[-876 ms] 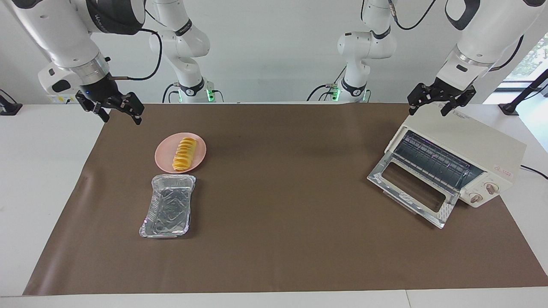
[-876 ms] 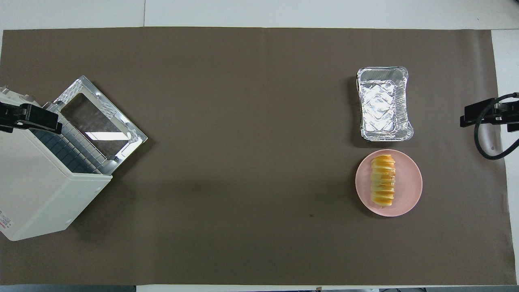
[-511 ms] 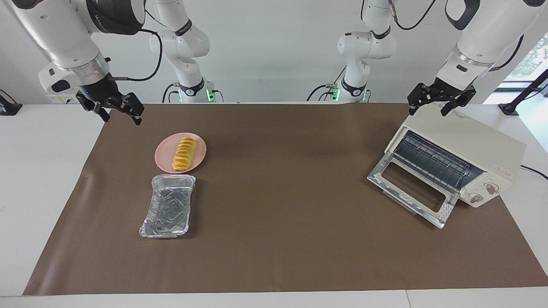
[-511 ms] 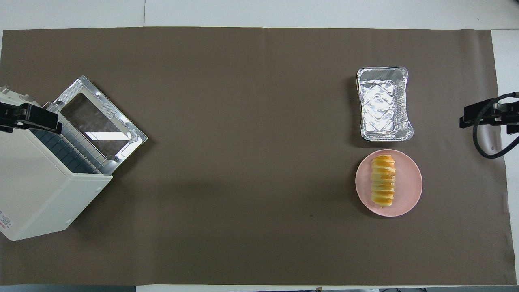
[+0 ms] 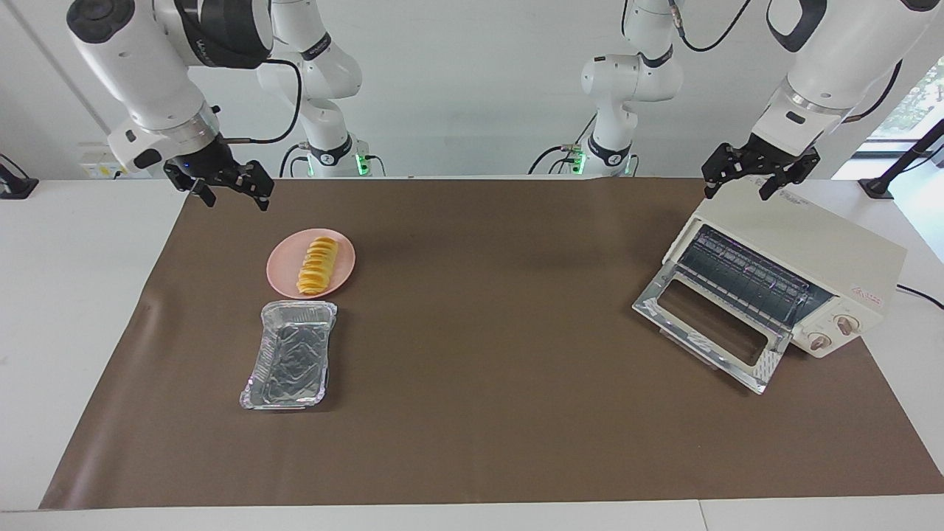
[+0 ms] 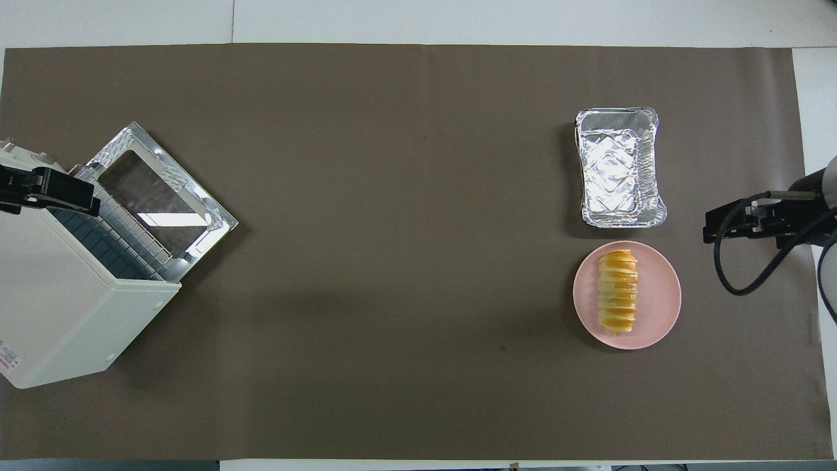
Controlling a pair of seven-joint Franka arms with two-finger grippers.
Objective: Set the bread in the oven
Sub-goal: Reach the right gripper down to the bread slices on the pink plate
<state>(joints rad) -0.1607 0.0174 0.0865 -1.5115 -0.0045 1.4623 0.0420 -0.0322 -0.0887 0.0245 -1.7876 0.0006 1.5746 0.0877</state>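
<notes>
The bread (image 5: 318, 265), a ridged yellow-orange loaf, lies along the middle of a pink plate (image 5: 284, 271) toward the right arm's end of the table (image 5: 66, 243), which is covered by a brown mat (image 5: 479, 346). A silver foil tray (image 5: 289, 355) sits just beside the plate, farther from the robots. Toward the left arm's end, the cream-white oven (image 5: 800, 262) stands angled on the mat with its glass-windowed door (image 5: 712, 335) dropped open and the wire rack (image 5: 745, 276) showing. The right gripper (image 5: 230, 193) hangs in the air over the mat's edge near the plate, its fingers spread wide and holding nothing. The left gripper (image 5: 745, 179) hovers high above the oven's open front, fingers likewise wide apart and empty.
</notes>
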